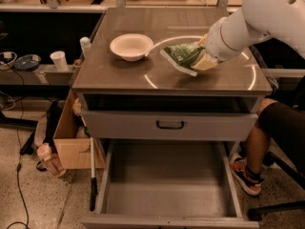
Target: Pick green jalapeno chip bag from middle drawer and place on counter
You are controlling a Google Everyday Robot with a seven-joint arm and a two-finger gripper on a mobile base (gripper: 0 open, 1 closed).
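Counter (119, 75): glossy grey-brown, ring reflection. Gripper (206, 62) near right edge, fingers pinched on green jalapeno chip bag (182, 55). White bowl (131, 46) toward left edge. Middle drawer (167, 178) open below.

Counter (143, 23) layout, middle drawer (167, 180) at 6 o'clock.
On the counter, the bowl (131, 46) lies at 9 o'clock of the green jalapeno chip bag (183, 56), with the gripper (206, 62) at its 3 o'clock.

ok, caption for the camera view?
Hand grips the green chip bag over the counter, beside the white bowl; drawer open below.

White bowl (131, 46) beside gripper (204, 62) over counter (143, 22)
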